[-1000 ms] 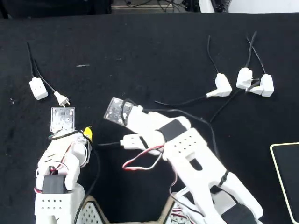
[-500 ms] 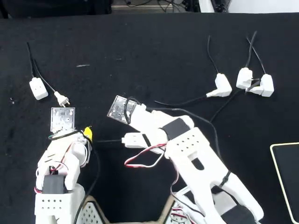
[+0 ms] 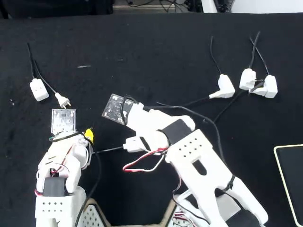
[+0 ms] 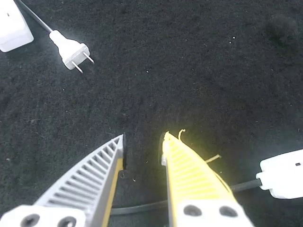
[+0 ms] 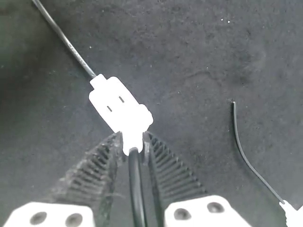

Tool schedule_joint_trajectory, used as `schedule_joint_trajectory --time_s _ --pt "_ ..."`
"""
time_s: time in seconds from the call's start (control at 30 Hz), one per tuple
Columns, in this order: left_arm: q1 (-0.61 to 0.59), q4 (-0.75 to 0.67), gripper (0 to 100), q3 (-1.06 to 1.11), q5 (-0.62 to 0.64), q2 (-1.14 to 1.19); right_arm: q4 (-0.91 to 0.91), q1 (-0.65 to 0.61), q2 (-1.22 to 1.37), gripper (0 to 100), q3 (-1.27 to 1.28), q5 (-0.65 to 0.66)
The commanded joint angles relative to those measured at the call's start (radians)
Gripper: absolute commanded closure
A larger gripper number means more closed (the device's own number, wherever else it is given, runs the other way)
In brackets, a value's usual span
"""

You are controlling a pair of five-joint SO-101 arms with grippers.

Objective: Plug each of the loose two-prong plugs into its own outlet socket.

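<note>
Right arm (image 3: 189,151) swung leftward, jaws clamping plug at outlet socket's end, well inside table (image 3: 142,47) edges.

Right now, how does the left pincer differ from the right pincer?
The left pincer is open; the right pincer is shut on a white connector. The left pincer holds nothing; the right pincer has a black cord running through it. Both point down at the black table.

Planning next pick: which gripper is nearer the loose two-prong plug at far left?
Left. The left gripper, open, sits just short of the plug, not touching. The right gripper is farther off, shut on a white plug at a socket's end.
</note>
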Motion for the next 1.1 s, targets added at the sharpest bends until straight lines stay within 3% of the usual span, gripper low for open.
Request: schedule_joint_trajectory --time_s 0.0,0.43,0.77,1.07 --pt "0.004 -0.011 85 -0.031 0.000 -0.008 0.011 -0.011 -0.035 98.8 -0.012 0.026" --pt "0.002 -0.011 85 -0.031 0.000 -0.008 0.232 0.026 0.219 98.8 -0.323 0.071" --pt "0.004 -0.011 85 -0.031 0.000 -0.008 0.075 0.009 0.222 98.8 -0.182 0.015" --pt "0.005 -0.011 85 -0.031 0.000 -0.008 0.057 0.009 0.223 98.8 -0.157 0.014"
